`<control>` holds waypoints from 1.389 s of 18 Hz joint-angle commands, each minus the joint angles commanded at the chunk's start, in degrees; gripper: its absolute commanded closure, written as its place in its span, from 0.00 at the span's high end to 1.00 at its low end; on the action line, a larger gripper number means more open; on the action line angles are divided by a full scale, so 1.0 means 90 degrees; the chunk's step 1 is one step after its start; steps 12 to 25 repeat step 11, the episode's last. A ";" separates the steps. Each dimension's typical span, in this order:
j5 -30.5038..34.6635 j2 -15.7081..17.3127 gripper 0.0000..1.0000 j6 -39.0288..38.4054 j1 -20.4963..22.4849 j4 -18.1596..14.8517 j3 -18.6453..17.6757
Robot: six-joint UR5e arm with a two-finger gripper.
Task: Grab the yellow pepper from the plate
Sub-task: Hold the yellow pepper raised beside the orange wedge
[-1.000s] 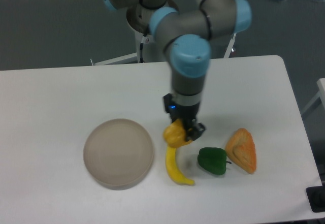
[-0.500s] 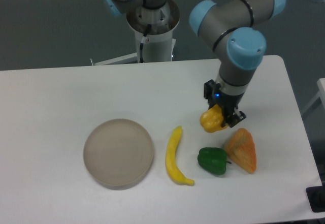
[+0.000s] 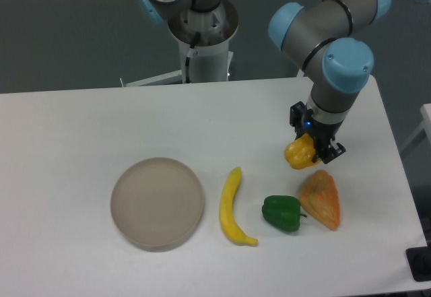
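Hanging in the gripper (image 3: pixel 312 150) at the right of the frame, the yellow pepper (image 3: pixel 300 154) is clear of the plate (image 3: pixel 157 203), which lies bare at lower left, well apart from it. The gripper is clamped on the pepper from above, dark fingers pinching its right side. The pepper is lifted well off the table (image 3: pixel 101 128), not just skimming it. Just below it sits an orange wedge (image 3: pixel 321 199), with a green pepper (image 3: pixel 281 213) to that one's left and a banana (image 3: pixel 232 206) between the green pepper and the plate. I would judge the pick itself done and the carry in hand. Any next move calls for a firm hold, and for clearing the wedge if the pepper is set down.
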 joint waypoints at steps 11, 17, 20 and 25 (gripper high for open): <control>0.0029 -0.0049 0.20 0.0264 -0.0020 0.0020 0.0020; 0.0029 -0.0049 0.20 0.0264 -0.0020 0.0020 0.0020; 0.0029 -0.0049 0.20 0.0264 -0.0020 0.0020 0.0020; 0.0029 -0.0049 0.20 0.0264 -0.0020 0.0020 0.0020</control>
